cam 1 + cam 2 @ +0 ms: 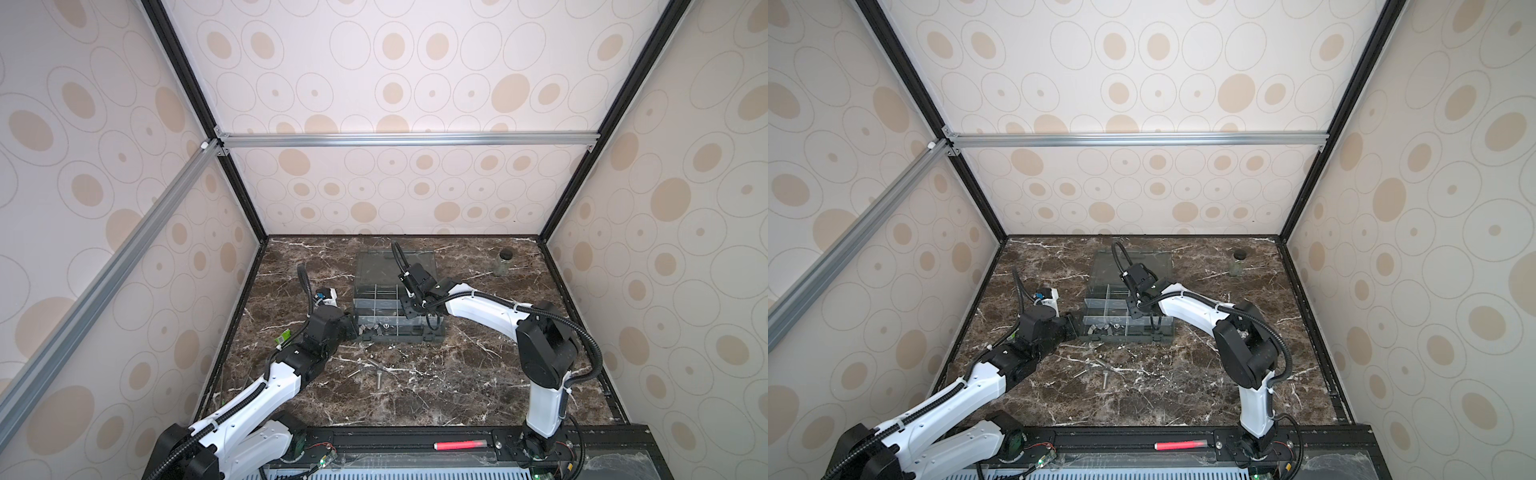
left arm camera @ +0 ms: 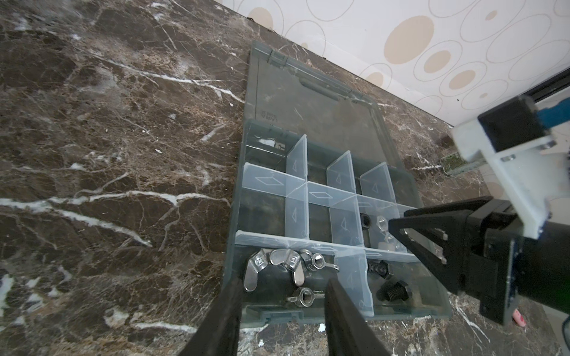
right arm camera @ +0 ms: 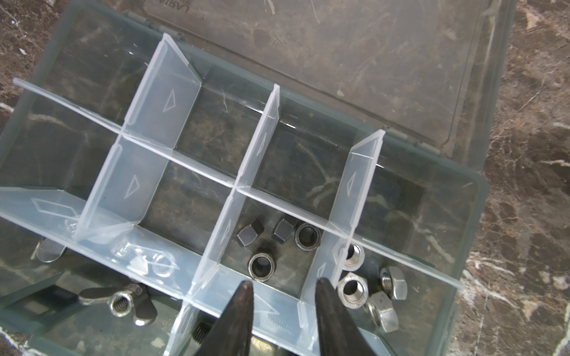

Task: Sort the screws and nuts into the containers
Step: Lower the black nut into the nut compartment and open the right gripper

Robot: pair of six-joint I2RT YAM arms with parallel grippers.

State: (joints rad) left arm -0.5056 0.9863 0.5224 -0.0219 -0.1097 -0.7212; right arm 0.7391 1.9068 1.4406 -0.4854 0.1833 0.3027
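Note:
The grey organizer box lies open mid-table in both top views, its compartments being the containers. My right gripper hangs open over a middle compartment that holds several black nuts. Silver hex nuts fill the compartment beside it. My left gripper is open at the box's near-left corner, its fingers apart. Wing nuts lie between them in the corner compartment. Black screws lie in the adjoining compartment. Loose silver screws rest on the marble in front.
The clear lid lies flat behind the box. A glass jar with a black lid stands at the back right. A red cylinder lies on the front rail. Patterned walls close three sides.

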